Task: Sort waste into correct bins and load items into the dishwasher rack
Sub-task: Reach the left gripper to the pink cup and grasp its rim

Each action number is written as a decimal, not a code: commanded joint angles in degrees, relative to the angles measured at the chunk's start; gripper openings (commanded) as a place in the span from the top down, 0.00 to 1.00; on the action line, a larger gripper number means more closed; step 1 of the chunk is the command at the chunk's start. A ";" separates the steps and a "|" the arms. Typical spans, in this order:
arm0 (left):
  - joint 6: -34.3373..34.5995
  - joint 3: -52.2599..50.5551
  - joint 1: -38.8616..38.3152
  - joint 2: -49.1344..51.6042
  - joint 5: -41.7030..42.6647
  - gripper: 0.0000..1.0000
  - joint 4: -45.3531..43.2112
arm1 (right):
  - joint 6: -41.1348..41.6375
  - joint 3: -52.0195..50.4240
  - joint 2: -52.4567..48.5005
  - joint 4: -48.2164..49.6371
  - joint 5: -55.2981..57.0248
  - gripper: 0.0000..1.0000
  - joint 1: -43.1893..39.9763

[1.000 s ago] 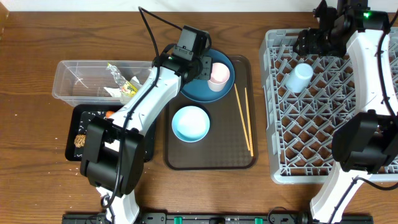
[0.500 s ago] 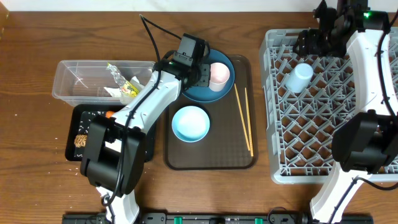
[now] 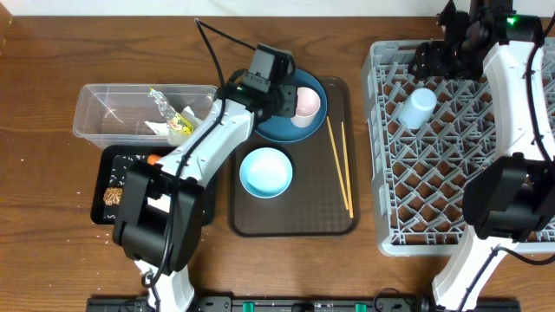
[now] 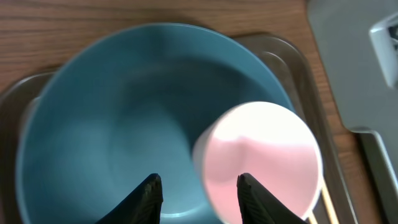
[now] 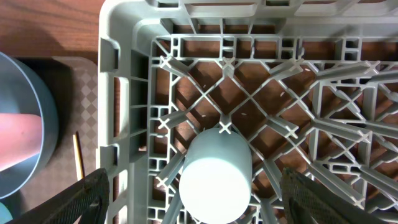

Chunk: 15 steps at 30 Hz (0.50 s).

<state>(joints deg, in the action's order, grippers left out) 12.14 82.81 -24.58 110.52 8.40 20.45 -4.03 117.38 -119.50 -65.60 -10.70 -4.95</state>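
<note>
While over plate (image 4: 93, 124) — cup (image 4: 261, 162) at gripper (image 4: 199, 186)

The wooden table (image 3: 52, 243) carried four things directly: a brown serving tray (image 3: 295, 217) at its centre, the grey dishwasher rack (image 3: 408, 199) at three o'clock, a clear tub (image 3: 104, 117) at ten o'clock and a black tray (image 3: 97, 186) at eight o'clock, just beside the tub.

Overhead: my left arm (image 3: 208, 147) covers left part of big dark blue plate (image 3: 282, 130) and much of shallow black rectangular tray (image 3: 98, 208). Bits in tray too small, I cannot name them. Right arm (image 3: 520, 113) hides right side of large grey plastic lattice rack (image 3: 434, 173).

Left wrist: plate and pinkish-white cup (image 4: 258, 158) blurred, plate cut by bottom edge.

Right wrist: same two cut by left edge.
</note>
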 commanded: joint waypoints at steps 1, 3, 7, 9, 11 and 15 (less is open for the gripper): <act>0.37 -1.40 -1.55 1.01 0.39 0.59 -0.11 | -0.79 0.96 1.42 -0.17 -0.28 0.20 0.92; 0.37 -1.77 -2.14 1.40 -0.52 0.59 -0.22 | -0.79 0.96 1.42 -0.24 -0.26 0.20 0.92; 0.37 -1.77 -2.51 3.17 -1.66 0.59 -0.35 | -0.79 0.96 1.42 -0.52 -0.26 0.20 0.92; 0.37 -1.77 -2.38 4.24 -1.66 0.59 -0.92 | -0.79 0.96 1.42 -0.61 -0.26 0.20 0.92; 0.37 -1.77 -2.27 5.01 -1.66 0.60 -1.55 | -0.79 0.96 1.42 -0.61 -0.26 0.20 0.92; 0.37 -1.77 -2.25 5.20 -1.64 0.60 -1.77 | -0.79 0.96 1.42 -0.61 -0.26 0.20 0.90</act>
<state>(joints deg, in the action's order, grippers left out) 12.19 81.52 -27.07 115.44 7.68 19.03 -4.03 117.38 -119.50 -66.15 -10.70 -4.95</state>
